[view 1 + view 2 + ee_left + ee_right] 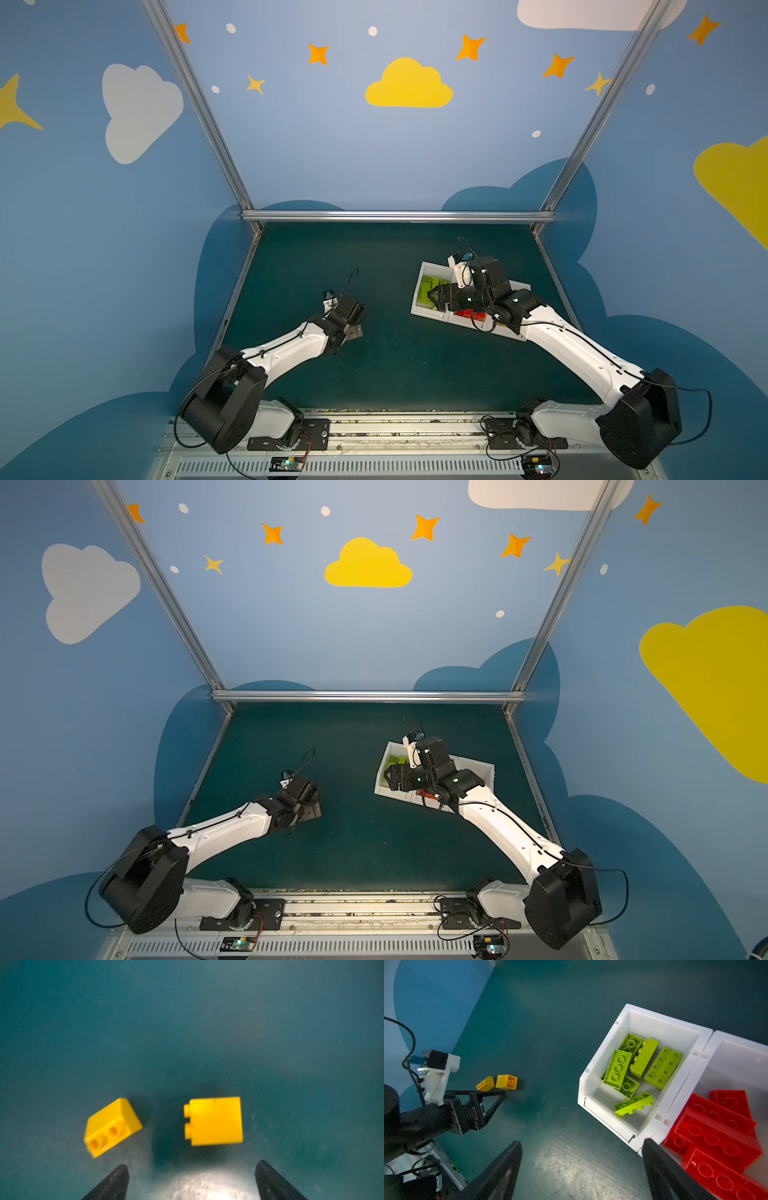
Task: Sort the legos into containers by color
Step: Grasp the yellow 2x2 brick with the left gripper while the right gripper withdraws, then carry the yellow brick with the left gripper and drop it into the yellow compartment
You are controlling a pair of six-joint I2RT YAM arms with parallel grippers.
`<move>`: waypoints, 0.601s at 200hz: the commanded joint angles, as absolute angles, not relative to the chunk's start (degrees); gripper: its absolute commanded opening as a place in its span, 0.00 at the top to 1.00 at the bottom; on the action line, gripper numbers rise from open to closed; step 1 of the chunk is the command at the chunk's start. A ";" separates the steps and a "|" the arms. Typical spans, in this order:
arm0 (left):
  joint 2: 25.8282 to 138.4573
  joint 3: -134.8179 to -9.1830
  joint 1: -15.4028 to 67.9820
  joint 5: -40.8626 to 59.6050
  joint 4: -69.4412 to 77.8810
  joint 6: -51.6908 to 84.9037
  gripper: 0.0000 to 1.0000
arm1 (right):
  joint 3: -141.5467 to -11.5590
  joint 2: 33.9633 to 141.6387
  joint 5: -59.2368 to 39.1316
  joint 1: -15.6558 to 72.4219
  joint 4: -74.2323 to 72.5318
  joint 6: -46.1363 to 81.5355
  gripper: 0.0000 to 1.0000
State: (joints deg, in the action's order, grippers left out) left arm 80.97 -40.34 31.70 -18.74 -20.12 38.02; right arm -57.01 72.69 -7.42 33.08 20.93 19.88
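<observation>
Two yellow legos lie on the green mat: a squarish one on its side point(216, 1121) and a sloped one tipped over point(112, 1128). My left gripper point(192, 1165) hovers just short of them, open and empty; in both top views its arm hides them. The containers point(420, 309) stand right of centre. The leftmost one point(602, 1045) holds several lime green legos point(662, 1068), and the container beside it point(737, 1038) holds red legos point(716, 1126). My right gripper point(582, 1144) is open and empty above the near corner of the green container.
The third container's far rim point(521, 286) shows past the right arm; its contents are hidden. Metal frame posts and rails point(395, 216) border the mat at the back and sides. Both arm bases sit on the front rail.
</observation>
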 commanded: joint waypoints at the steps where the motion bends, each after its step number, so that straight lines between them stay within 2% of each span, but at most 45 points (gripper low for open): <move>1: 84.85 -43.30 31.03 -17.79 -18.14 37.29 0.17 | -57.29 71.69 -6.03 33.35 19.86 18.63 0.12; 41: 91.08 -46.62 30.24 -17.43 -16.81 36.57 0.34 | -56.59 71.32 -5.98 33.31 19.11 18.30 0.12; 80: 92.59 -48.18 30.11 -15.45 -16.15 35.77 0.56 | -56.43 70.06 -5.91 33.31 19.77 17.83 0.12; 98: 92.39 -49.83 30.22 -13.92 -17.80 35.09 0.62 | -56.18 68.75 -5.63 33.31 19.78 18.02 0.12; 120: 91.36 -51.35 31.36 -12.26 -18.10 34.28 0.64 | -56.66 66.74 -5.43 33.31 20.36 18.28 0.12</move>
